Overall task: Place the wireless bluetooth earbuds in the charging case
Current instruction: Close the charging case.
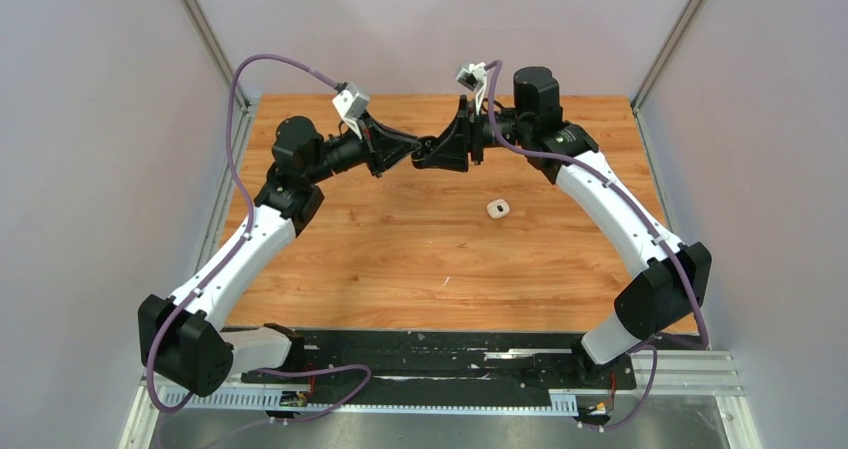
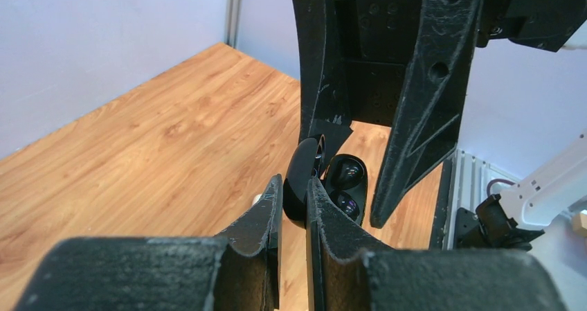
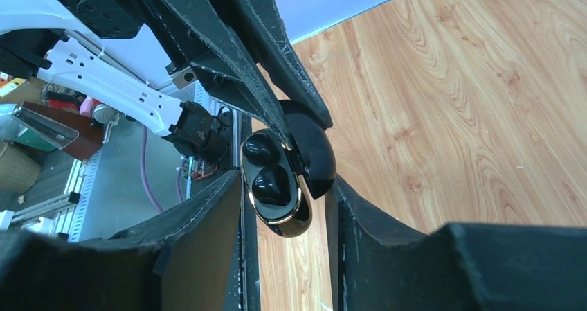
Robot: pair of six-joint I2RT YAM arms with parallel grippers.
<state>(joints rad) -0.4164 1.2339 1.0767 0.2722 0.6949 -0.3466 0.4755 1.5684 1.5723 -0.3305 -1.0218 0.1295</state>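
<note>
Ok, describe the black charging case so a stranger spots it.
Over the wooden table's far half, the left gripper and right gripper meet in mid-air. The left pinches a glossy black charging case, lid open on two black earbuds; the small white object lies on the wood.

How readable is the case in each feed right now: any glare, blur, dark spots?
Left wrist view: own fingers soft up close, charging case black on black, small highlights only. Right wrist view: case sharper, gold rim and glossy earbuds readable. Top view: evenly lit, case too dark to make out.
</note>
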